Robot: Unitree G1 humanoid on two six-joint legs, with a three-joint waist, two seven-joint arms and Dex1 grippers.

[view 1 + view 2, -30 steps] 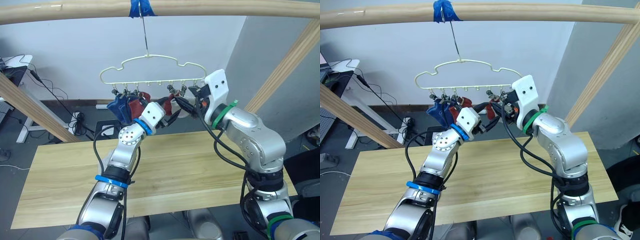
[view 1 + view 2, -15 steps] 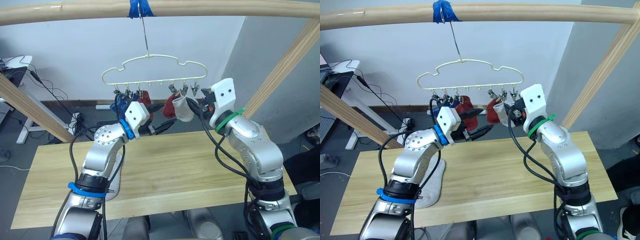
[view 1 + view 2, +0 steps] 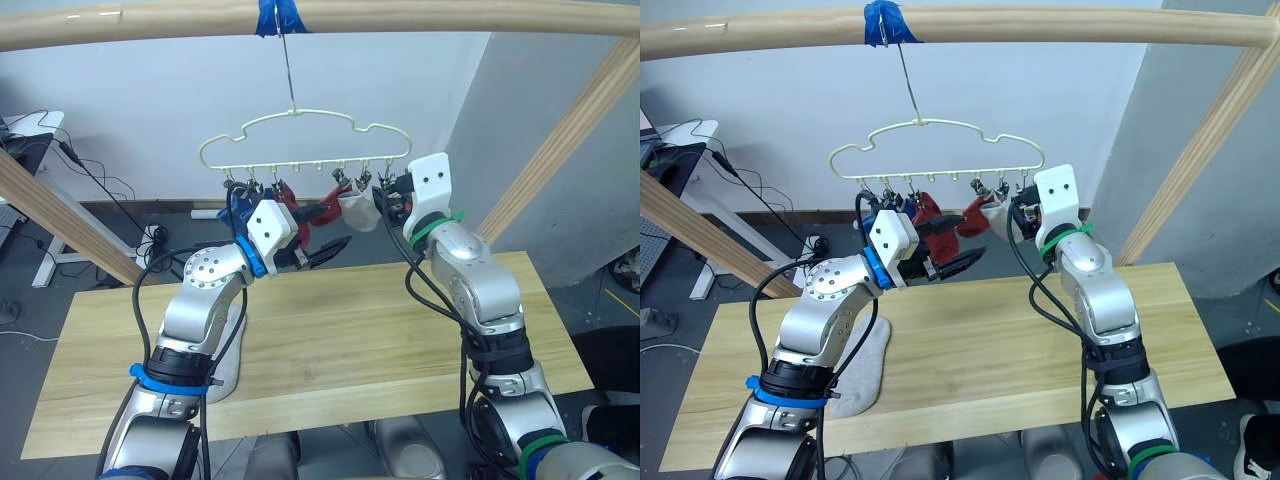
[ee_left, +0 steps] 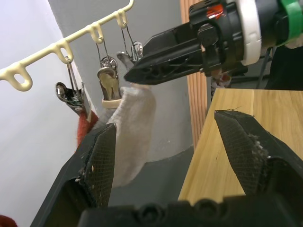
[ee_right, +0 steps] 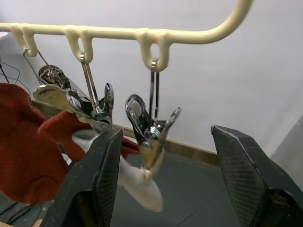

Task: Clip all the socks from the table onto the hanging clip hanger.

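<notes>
I am pulling my left gripper (image 3: 338,222) back from the hanger (image 3: 300,112): a second ago it was pressed up among the clips beside my right gripper (image 3: 388,200), and now it is hanging over the back edge of the tabletop (image 3: 350,330), just clear of the row, with its jaws spread wide and nothing between them. The hung grey sock (image 3: 357,212) that both grippers were working on is now dangling from a clip near the hanger's right end, with no finger of mine on it, so I am judging that clip to have taken. My right gripper is staying up at the right end; half a second ago it was sitting a little off to the side, and now it is pointing in at the clips again, jaws partly open and holding nothing, with the last clip (image 5: 147,127) hanging bare between its fingers. Along the row I am also seeing the red socks (image 3: 290,200) near the middle and blue sock fabric (image 3: 238,212) at the left end, though I cannot tell whether that is one blue sock or two. The loose grey sock (image 3: 855,365) is lying partly hidden beneath my left arm on the left half of the tabletop, near the front edge. That is telling me the work is nearly done: this sock is the one left to fetch, and the bare clip at the right end looks like the place for it.
</notes>
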